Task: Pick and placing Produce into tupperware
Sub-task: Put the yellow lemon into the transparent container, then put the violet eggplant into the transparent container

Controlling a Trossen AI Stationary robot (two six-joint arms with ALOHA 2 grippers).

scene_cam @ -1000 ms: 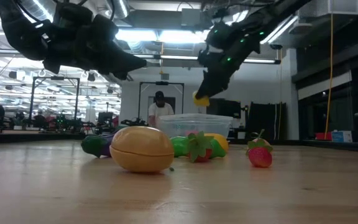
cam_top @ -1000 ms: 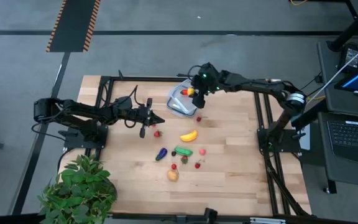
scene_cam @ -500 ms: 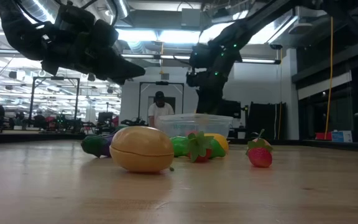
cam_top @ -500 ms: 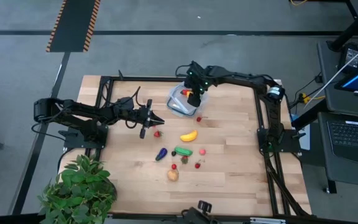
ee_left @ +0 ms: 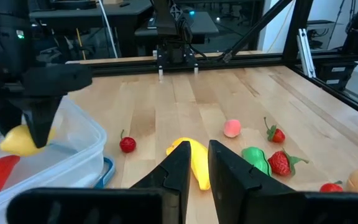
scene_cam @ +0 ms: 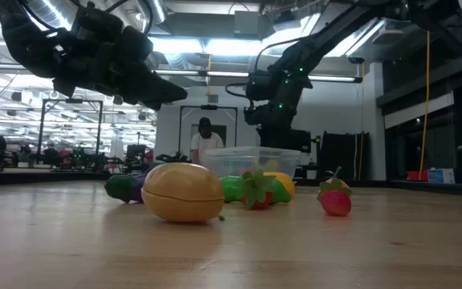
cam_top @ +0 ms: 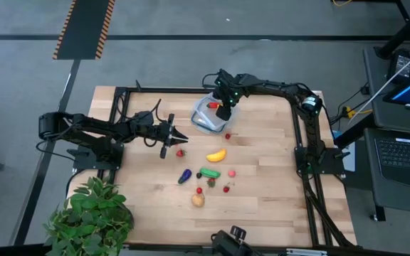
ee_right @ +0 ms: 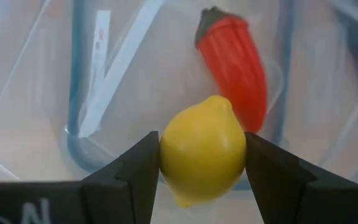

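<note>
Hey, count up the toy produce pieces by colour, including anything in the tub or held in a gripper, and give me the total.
Yellow: 2, the lemon and the banana
Red: 6, the pepper and five berries
Green: 1, the cucumber
Purple: 1, the eggplant
Pink: 1, a small round piece
Tan: 1, a rounded piece
Dark: 1, a small round piece
Total: 13

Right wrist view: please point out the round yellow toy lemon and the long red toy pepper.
round yellow toy lemon [ee_right: 202, 149], right wrist view, middle of its rind
long red toy pepper [ee_right: 238, 68], right wrist view, middle of its body
</note>
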